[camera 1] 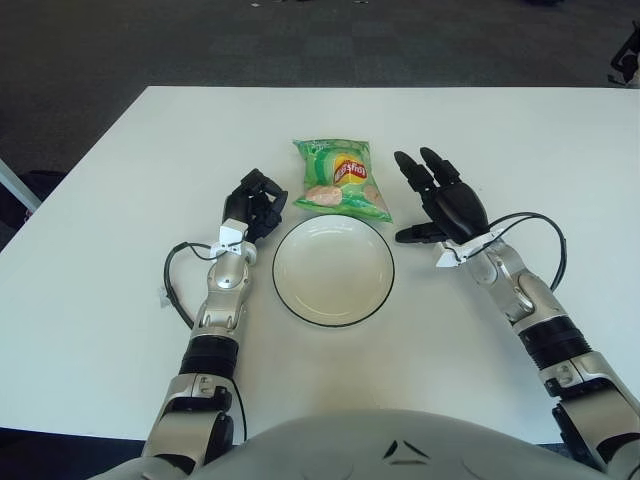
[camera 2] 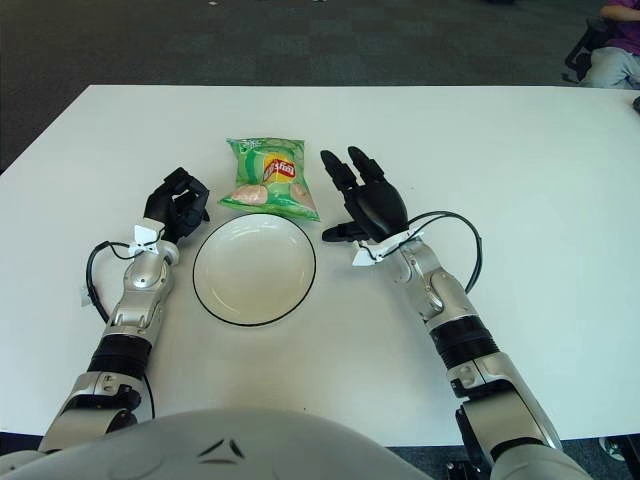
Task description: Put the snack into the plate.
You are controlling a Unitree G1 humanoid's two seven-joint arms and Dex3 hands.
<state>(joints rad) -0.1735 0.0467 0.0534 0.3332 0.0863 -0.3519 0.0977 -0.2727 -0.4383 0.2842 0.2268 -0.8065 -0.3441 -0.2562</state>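
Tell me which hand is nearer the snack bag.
Left. The right hand, fingers open, is just right of the snack bag, not touching. The left hand, curled, sits to the bag's lower left, beside the plate.

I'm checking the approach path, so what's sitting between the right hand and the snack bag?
Nothing: only bare white table separates the open right hand from the green snack bag, shown in both eye views. The plate lies nearer the robot, off that line.

You look forward and down from the head through two eyes set slightly apart, both fairly close above the white surface and sharing the plate, snack and both arms.
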